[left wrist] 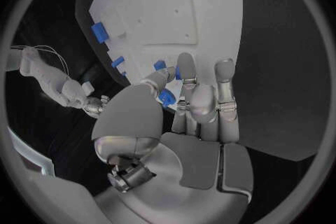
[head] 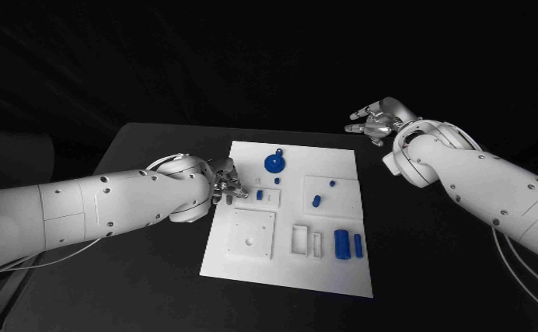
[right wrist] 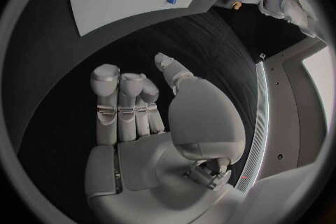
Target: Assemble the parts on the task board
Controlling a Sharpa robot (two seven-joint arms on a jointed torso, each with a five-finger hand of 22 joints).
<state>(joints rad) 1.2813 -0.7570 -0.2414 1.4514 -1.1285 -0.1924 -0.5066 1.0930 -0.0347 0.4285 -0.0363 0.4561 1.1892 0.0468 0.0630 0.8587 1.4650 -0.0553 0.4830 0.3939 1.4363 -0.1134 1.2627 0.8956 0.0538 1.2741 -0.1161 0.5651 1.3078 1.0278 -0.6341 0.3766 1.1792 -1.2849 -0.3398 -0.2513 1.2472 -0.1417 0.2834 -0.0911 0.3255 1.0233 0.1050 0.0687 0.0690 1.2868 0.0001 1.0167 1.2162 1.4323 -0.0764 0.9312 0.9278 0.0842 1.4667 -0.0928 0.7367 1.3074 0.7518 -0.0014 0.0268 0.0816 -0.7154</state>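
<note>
My black table (head: 146, 145) carries the white task board (head: 337, 270) at its middle, between my two hands, its near left edge beside my left hand (head: 230, 184) and well clear of my right hand (head: 375, 122).

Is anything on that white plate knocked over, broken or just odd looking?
Nothing stands out. The task board lies flat on the table, and the blue parts, such as the round piece, sit on it undamaged as far as the pictures show.

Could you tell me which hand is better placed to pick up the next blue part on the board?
Left: the left hand is at the task board edge beside a small blue part; the right hand hovers off the board.
</note>
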